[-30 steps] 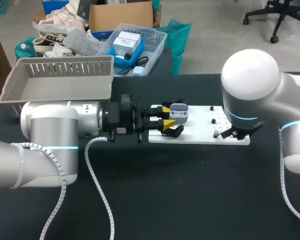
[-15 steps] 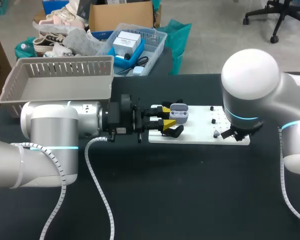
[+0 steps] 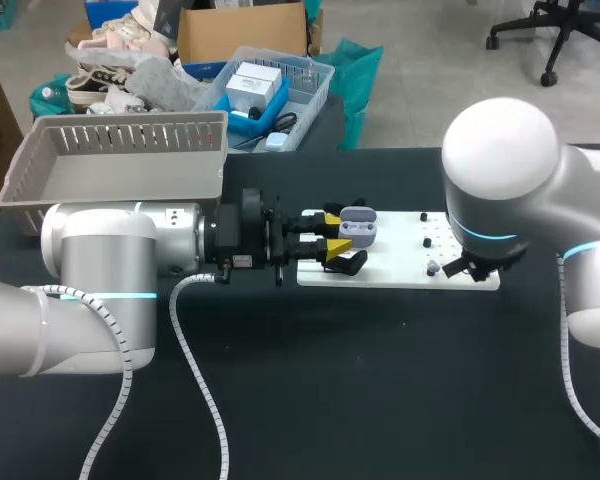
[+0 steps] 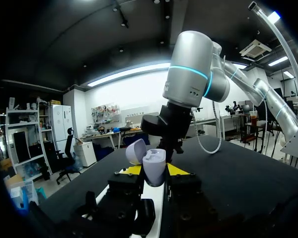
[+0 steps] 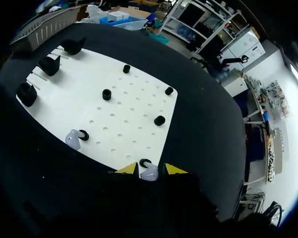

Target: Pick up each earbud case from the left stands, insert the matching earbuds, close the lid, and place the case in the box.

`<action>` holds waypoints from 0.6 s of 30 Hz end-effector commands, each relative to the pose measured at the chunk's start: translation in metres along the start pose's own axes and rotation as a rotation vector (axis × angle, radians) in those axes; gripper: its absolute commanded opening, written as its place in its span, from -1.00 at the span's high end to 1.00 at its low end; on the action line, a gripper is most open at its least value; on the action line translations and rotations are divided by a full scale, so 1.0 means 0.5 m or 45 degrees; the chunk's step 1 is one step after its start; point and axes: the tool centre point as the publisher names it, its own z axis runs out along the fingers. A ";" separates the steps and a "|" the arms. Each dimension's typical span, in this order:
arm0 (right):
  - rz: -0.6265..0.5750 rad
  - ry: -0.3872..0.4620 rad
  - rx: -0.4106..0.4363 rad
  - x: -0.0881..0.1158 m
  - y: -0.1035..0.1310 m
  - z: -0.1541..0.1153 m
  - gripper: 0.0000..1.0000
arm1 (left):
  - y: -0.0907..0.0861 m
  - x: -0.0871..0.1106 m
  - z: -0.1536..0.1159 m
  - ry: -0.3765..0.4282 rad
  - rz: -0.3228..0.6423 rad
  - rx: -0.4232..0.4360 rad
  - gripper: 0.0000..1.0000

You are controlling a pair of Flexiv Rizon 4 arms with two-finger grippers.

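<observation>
In the head view, the left gripper [image 3: 332,233] is clamped on the lavender earbud case [image 3: 359,226] over the left end of the white board [image 3: 400,262], mid-desk. The grey basket [image 3: 120,165] sits at the desk's far left corner. The right gripper [image 3: 463,268] is at the board's right end. In the left wrist view, the earbud case [image 4: 153,166] is pinched from 2 sides, lid open. In the right wrist view, 1 earbud [image 5: 149,173] sits at the right gripper [image 5: 150,170]; whether it is gripped I cannot tell. A second earbud [image 5: 73,140] lies near the board's edge, and 3 black stands [image 5: 49,65] line its far end.
</observation>
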 end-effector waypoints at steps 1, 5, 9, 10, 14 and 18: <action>0.005 -0.013 0.006 0.004 0.000 -0.006 0.43 | 0.001 0.002 0.001 -0.003 0.001 0.000 1.00; 0.005 -0.016 0.006 0.004 0.000 -0.007 0.44 | 0.001 0.002 0.001 -0.003 0.001 0.000 1.00; 0.006 -0.015 0.004 0.004 0.000 -0.007 0.45 | 0.001 0.002 0.001 -0.003 0.001 0.000 1.00; 0.005 -0.014 0.003 0.005 0.000 -0.007 0.45 | 0.001 0.002 0.001 -0.003 0.001 0.000 1.00; 0.004 -0.009 0.003 0.005 0.001 -0.003 0.45 | 0.001 0.002 0.001 -0.003 0.001 0.000 1.00; 0.003 -0.007 0.003 0.004 0.002 -0.002 0.46 | 0.001 0.002 0.001 -0.003 0.001 0.000 1.00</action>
